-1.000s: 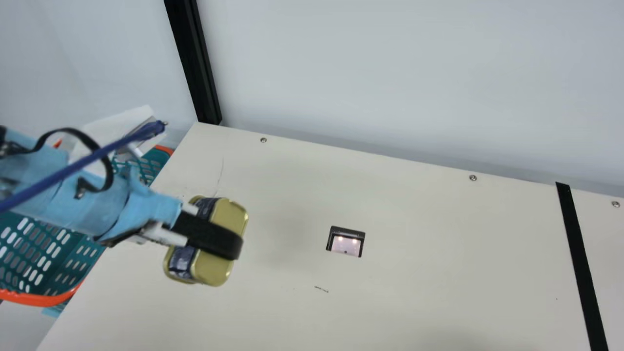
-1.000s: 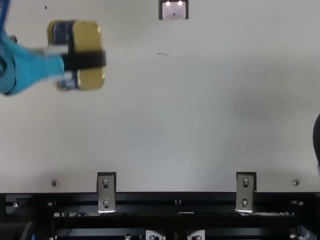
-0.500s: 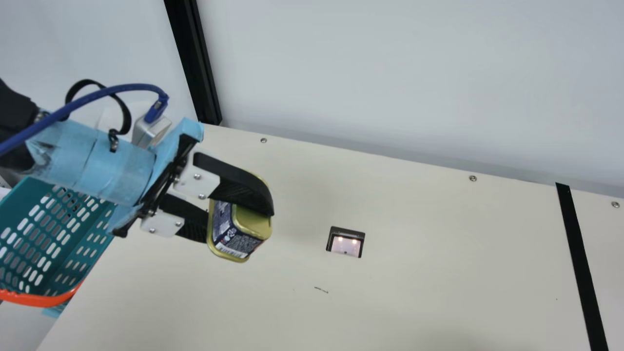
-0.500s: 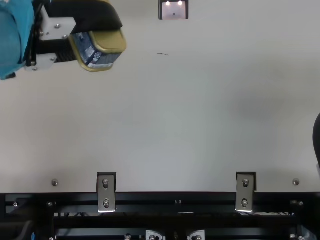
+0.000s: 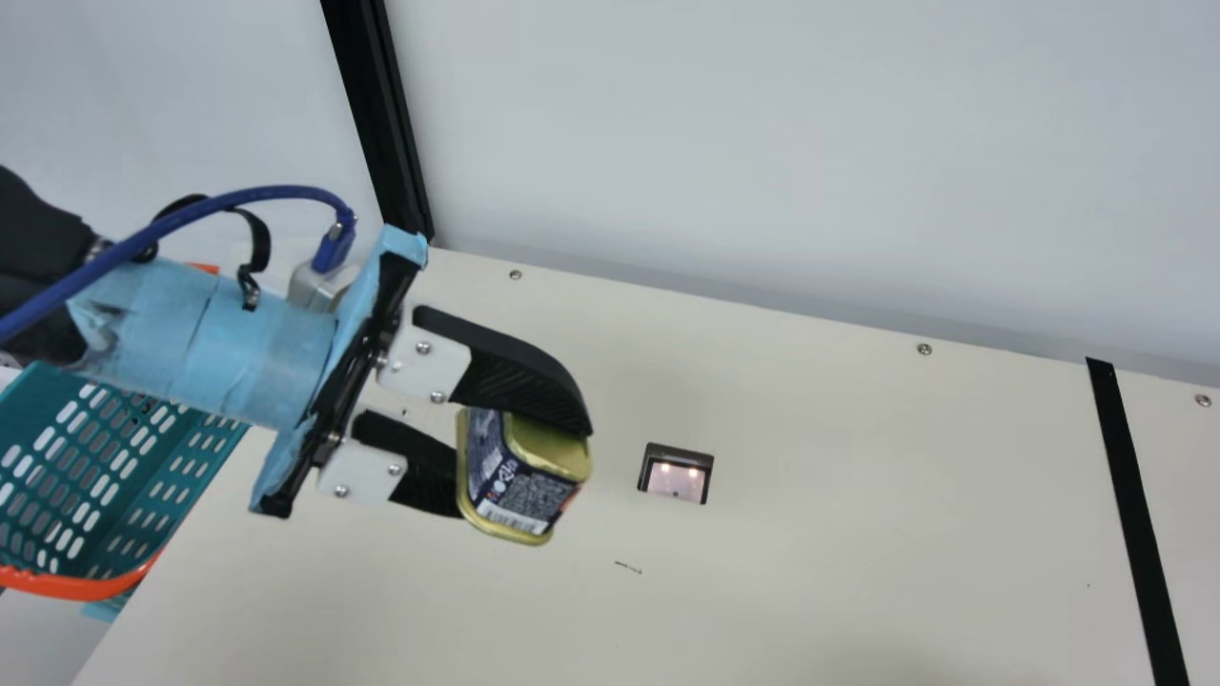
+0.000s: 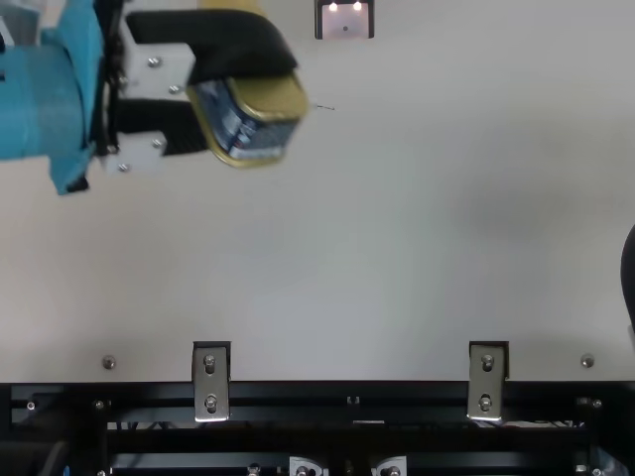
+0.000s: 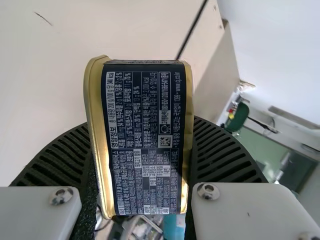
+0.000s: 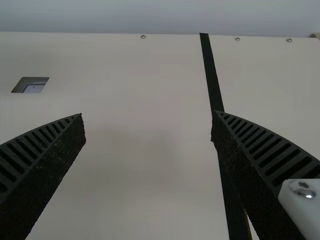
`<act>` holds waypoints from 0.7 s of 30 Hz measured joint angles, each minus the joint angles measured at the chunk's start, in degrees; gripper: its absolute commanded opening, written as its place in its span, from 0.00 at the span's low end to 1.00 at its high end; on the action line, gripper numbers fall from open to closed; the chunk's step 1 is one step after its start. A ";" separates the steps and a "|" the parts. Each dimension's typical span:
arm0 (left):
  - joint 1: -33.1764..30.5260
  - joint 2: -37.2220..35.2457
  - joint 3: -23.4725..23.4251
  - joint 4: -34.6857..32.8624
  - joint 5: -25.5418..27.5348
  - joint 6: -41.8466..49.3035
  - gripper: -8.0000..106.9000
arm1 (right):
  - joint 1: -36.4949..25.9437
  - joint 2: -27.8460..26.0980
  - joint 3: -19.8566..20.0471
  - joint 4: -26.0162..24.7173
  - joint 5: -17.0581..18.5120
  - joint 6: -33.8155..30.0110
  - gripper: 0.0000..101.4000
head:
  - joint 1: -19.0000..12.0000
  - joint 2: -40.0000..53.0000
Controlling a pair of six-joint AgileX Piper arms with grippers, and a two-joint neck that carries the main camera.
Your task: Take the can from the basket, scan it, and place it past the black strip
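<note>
Can (image 5: 526, 479), boxy gold metal w/ dark label, mid-left of main view, pinched in L tool (image 5: 524, 469), black ribbed fingers closed to its width. R tool (image 8: 148, 116) wide apart, holding nothing. Step: scan approach, prob. Next: printed face to black-framed scanner window (image 5: 676, 478). Vs prev. frame: can + L tool shifted right, slightly down.

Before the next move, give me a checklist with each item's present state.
1. Can held by left claw: ok, between its fingers.
2. Scanner lit: ok.
3. Can over scanner: not ok, left of it in main view.
4. Barcode turned down: not ok, visible from above.
5. Right claw empty: ok, open.
6. Room past black strip: ok, clear.
</note>
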 measured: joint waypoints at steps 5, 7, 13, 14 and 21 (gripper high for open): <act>-3.45 -3.64 0.22 -3.15 0.00 -3.92 0.16 | 0.00 0.00 0.00 0.00 0.00 0.00 1.00 | 0.00 0.00; -4.53 -5.44 0.22 -3.58 0.00 -5.65 0.16 | 0.00 0.00 0.00 0.00 0.00 0.00 1.00 | 0.00 0.00; -4.93 -9.61 -0.24 -3.72 0.11 -9.56 0.16 | 0.00 0.00 0.00 0.00 0.00 0.00 1.00 | 0.00 0.00; -4.93 -9.61 -0.24 -3.72 0.11 -9.56 0.16 | 0.00 0.00 0.00 0.00 0.00 0.00 1.00 | 0.00 0.00; -4.93 -9.61 -0.24 -3.72 0.21 -9.56 0.16 | 0.00 0.00 0.00 0.00 0.00 0.00 1.00 | 0.00 0.00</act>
